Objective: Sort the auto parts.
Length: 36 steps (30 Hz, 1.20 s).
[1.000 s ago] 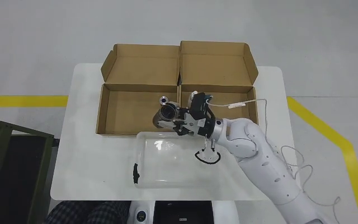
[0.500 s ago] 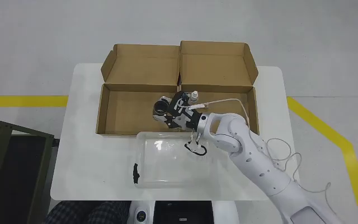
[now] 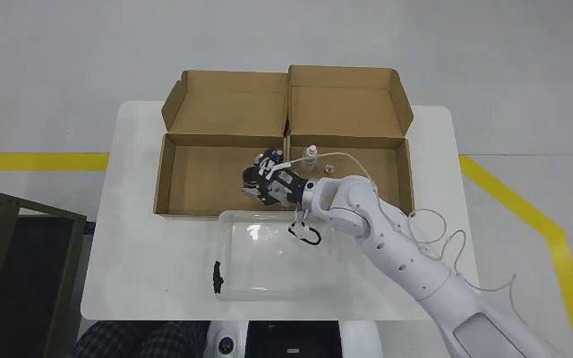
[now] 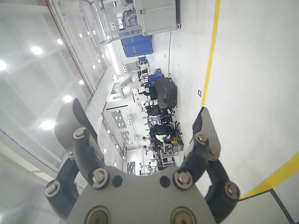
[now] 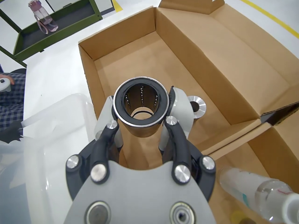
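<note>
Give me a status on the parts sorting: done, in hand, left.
Done: a silver part lies in the cardboard box. In hand: the right gripper is shut on a bearing, held over that same box, not yet released. Left: set the bearing down; the clear bin is empty, with just a strip of black tape at its edge. The left gripper is open, holding nothing.
</note>
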{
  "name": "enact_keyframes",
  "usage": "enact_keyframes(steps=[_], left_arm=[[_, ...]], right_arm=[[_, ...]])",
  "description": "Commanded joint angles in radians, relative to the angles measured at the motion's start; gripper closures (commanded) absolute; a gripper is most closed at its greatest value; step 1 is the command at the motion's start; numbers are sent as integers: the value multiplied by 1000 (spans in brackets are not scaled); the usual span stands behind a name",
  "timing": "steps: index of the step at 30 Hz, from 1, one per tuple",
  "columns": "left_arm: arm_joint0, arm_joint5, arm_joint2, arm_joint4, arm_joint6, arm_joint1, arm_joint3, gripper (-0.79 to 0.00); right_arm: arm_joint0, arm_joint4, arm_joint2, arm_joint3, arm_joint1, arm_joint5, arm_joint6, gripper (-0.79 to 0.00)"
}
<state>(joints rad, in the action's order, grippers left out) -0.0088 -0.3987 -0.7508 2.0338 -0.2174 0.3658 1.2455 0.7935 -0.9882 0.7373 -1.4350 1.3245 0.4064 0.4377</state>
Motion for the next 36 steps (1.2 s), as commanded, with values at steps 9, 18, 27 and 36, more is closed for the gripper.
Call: enact_keyframes(steps=[9,18,27,36], left_arm=[[0,0,0,0,0,0,0,-785],[0,0,0,0,0,0,0,-785],[0,0,0,0,0,0,0,-785],[0,0,0,0,0,0,0,-785]], right_arm=[[-45,-41,-50,70,31,-33,46,0],[-60,-68,-64,109,49,-37,62,-114],[-59,-78,-61,125,59,-24,77,-351],[-37,-93,-34,99,57,-11,80,-453]])
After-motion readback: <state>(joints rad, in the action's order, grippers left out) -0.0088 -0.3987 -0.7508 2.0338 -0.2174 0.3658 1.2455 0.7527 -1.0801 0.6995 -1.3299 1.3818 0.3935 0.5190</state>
